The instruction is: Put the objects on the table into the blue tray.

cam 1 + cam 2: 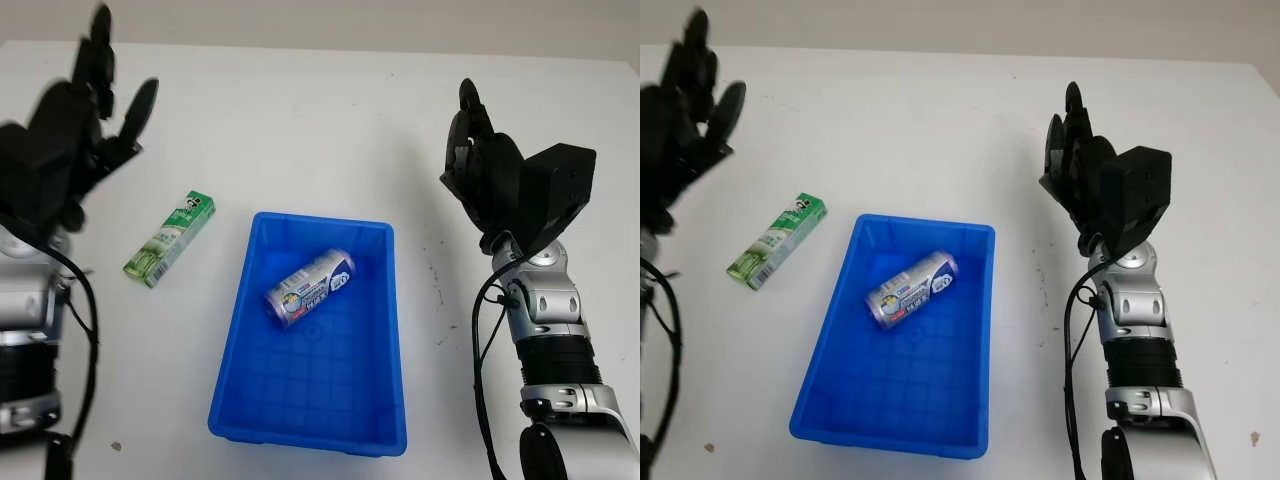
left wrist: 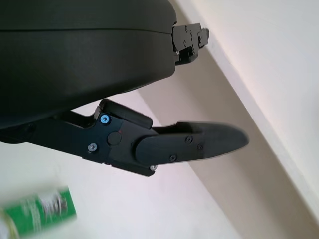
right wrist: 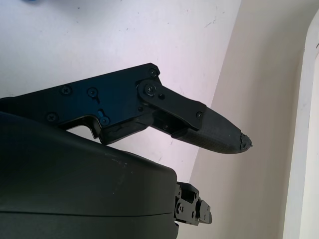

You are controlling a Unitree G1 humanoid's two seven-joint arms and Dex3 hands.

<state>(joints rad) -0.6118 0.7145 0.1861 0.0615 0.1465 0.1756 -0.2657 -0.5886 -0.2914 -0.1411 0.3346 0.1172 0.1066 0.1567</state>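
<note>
A blue tray (image 1: pixel 386 300) sits at the middle of the white table, and a silver and blue can (image 1: pixel 310 287) lies on its side inside it. A green box (image 1: pixel 170 238) lies on the table just left of the tray; its end also appears in the left wrist view (image 2: pixel 37 214). My left hand (image 1: pixel 70 140) is raised at the far left, above and behind the green box, open and holding nothing. My right hand (image 1: pixel 490 170) is raised to the right of the tray, open and holding nothing.
The white table (image 1: pixel 300 130) stretches back to a pale wall behind it. A few dark specks (image 1: pixel 437 280) mark the tabletop right of the tray.
</note>
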